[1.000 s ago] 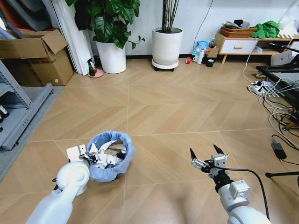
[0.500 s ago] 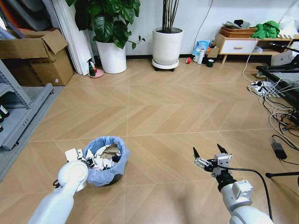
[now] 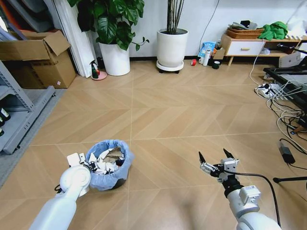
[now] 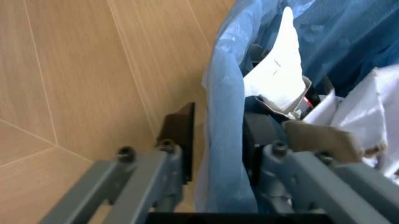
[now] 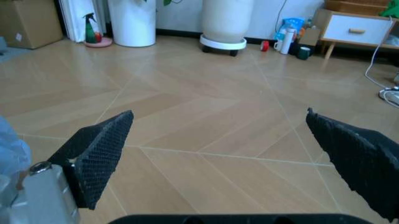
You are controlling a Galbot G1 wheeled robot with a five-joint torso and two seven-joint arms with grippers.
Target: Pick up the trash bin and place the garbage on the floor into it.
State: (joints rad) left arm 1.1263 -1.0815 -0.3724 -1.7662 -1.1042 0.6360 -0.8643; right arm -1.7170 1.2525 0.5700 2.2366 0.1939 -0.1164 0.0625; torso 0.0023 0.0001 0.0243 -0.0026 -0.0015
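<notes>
our left pincer [image 4: 215, 154] opens around trash bin [image 3: 108, 164] rim, garbage [image 3: 106, 159] inside | right pincer [image 3: 214, 161] spread, empty, well apart rightward

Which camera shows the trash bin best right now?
The head view: the whole trash bin sits on the floor, full of paper. The left wrist view shows its blue-lined rim between the left gripper's opening fingers; the right wrist view shows a blue sliver.
</notes>
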